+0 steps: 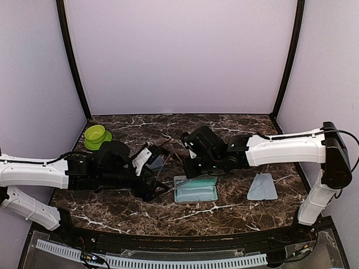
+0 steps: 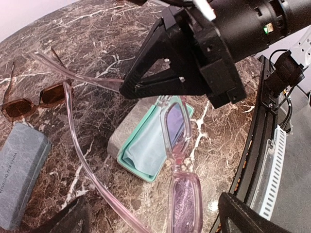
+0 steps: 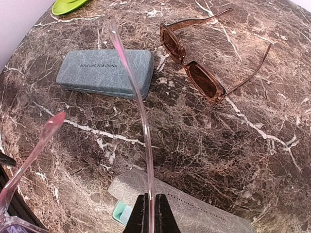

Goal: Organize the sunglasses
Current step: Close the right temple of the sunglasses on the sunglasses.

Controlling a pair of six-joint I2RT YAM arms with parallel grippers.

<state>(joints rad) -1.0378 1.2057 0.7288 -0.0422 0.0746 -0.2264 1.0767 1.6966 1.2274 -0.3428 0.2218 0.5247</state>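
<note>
Marble tabletop (image 1: 224, 126): right gripper (image 3: 149, 198) pinches purple sunglasses (image 2: 186, 204) over open case (image 2: 126, 128), left gripper (image 2: 155, 221) spread wide, brown sunglasses (image 3: 204, 82) nearby.

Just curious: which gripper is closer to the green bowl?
Left. The left gripper is right of the green bowl; the right gripper is farther right, by the open case.

Dark brown, white-veined marble desk (image 3: 252, 160); pale-pink purple-lensed sunglasses (image 2: 184, 204); reddish-brown sunglasses (image 3: 199, 77); blue-grey case (image 3: 104, 73); lime-green bowl (image 1: 95, 134).
</note>
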